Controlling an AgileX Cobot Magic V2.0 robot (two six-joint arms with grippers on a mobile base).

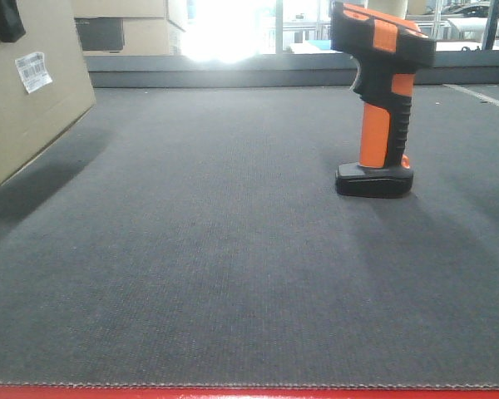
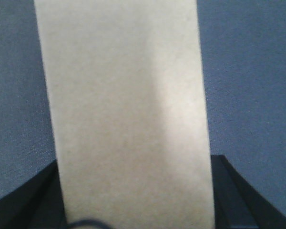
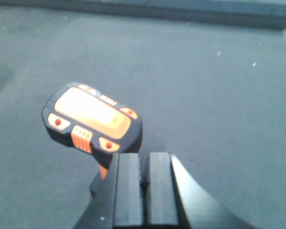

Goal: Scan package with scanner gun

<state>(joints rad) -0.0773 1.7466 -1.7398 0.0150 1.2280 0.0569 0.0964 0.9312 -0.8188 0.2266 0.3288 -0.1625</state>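
The package [image 1: 21,91] sits at the far left of the front view, tilted, one lower edge clear of the grey mat [image 1: 233,274], its white barcode label [image 1: 33,71] facing the scanner side. In the left wrist view the box [image 2: 126,119] fills the space between the two dark fingers of the left gripper [image 2: 133,210], one finger [image 2: 233,195] against each side wall; the jaws stand wide and appear clamped on the cardboard. The box is judged light and stiff but crushable: grip across the flat side walls, with moderate force, and keep the label unobstructed.

The scanner gun [image 1: 381,100] stands upright on its flat black base, well to the right of the package, head pointing left. From the right wrist view, the scanner [image 3: 93,119] lies just ahead of and below the right gripper [image 3: 143,191], whose pads [image 3: 128,191] are pressed together, holding nothing. The plastic body is judged rigid, smooth and top-heavy; the ribbed orange handle [image 1: 376,133] offers the best hold, and the jaws must open first.
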